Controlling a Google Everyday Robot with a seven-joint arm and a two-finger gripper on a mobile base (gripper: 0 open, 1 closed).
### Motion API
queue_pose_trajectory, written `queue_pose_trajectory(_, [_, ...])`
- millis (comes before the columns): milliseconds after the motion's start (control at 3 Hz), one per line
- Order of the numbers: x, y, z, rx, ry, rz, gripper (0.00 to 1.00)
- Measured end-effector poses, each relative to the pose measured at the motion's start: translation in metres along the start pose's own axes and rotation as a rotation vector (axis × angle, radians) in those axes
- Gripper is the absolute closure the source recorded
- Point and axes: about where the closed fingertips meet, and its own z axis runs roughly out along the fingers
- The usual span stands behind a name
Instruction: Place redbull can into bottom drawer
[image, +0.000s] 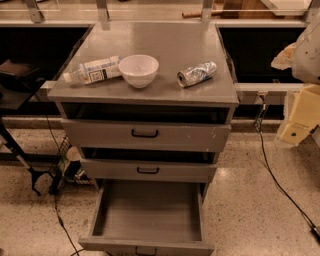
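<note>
Gripper (299, 119): cream-yellow, blocky parts seen at the frame's right edge, off the right side of the cabinet (227, 95) and level with its top drawer; whether it is open or closed cannot be told, and nothing is seen held in it. Redbull can (197, 74): found lying on its side on the cabinet's top, in the right half, short of the right edge. A slim cylinder of shiny, creased-looking silver metal with bluish patches is noted. Its long axis is set diagonally, front-left to back-right, with the round dark-rimmed end turned toward the cabinet's front-left. A round, smooth white bowl (138, 70) is recorded upright at the middle of the cabinet top, apart from the can. A white plastic bottle (93, 70) with a label is laid on its side in the left half, its neck pointed at the left edge. Bottom drawer (150, 212): pulled well out from the cabinet's base, flat matte grey floor exposed, straight sheet-metal walls. The two shallower drawers above are seen slightly ajar, each fitted with a small black handle. The cabinet is stood on speckled stone flooring (250, 210).
</note>
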Motion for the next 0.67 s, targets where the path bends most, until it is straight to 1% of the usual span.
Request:
queue_pose_trajectory(333, [0.0000,-0.0001,-0.0001,0.000,-0.001,0.001,0.00])
queue_pose_trajectory(667, [0.0016,-0.0055,-0.0037,0.011,-0.039,0.053,0.00])
